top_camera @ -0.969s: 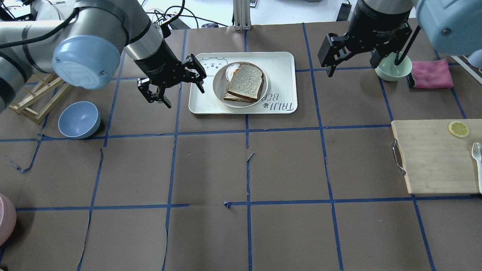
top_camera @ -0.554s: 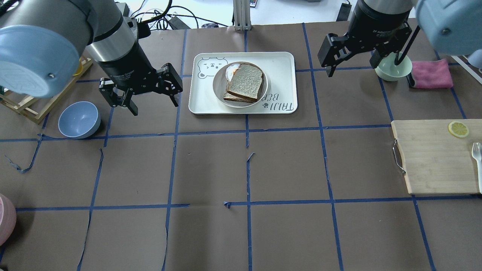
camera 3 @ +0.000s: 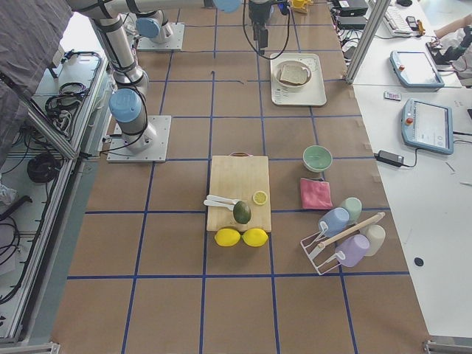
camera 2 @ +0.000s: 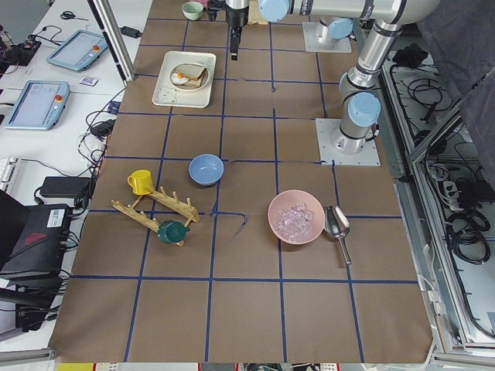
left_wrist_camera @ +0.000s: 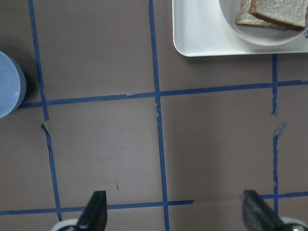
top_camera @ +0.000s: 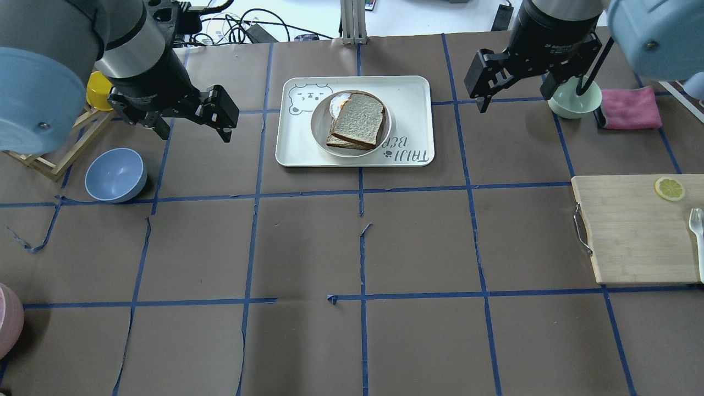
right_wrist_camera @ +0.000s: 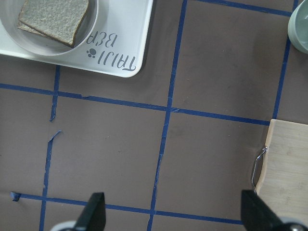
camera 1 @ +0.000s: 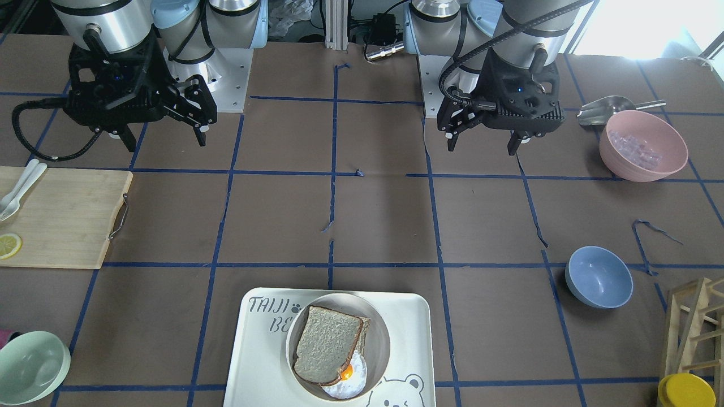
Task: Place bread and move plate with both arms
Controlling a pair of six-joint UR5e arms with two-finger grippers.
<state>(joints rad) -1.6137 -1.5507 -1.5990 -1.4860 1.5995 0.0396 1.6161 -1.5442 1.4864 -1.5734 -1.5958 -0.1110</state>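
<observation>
The bread (top_camera: 357, 122) lies on top of a tan slice and a fried egg (camera 1: 350, 381) in the cream plate (top_camera: 315, 129). The plate sits on the bear-printed tray (top_camera: 410, 93) at the far middle of the table. My left gripper (top_camera: 195, 132) is open and empty, up in the air left of the tray. My right gripper (top_camera: 514, 99) is open and empty, up in the air right of the tray. The left wrist view shows the bread (left_wrist_camera: 279, 9) at its top right. The right wrist view shows the bread (right_wrist_camera: 53, 14) at its top left.
A blue bowl (top_camera: 115, 175) and a wooden rack (top_camera: 49, 148) with a yellow cup (top_camera: 99, 91) stand at the left. A pale green bowl (top_camera: 575, 102), a pink cloth (top_camera: 630, 107) and a cutting board (top_camera: 638, 231) are at the right. A pink bowl (camera 1: 642, 144) stands near my left base.
My left arm has swung left, away from the tray, with its gripper still open. The right arm, bread and plate have not moved.
</observation>
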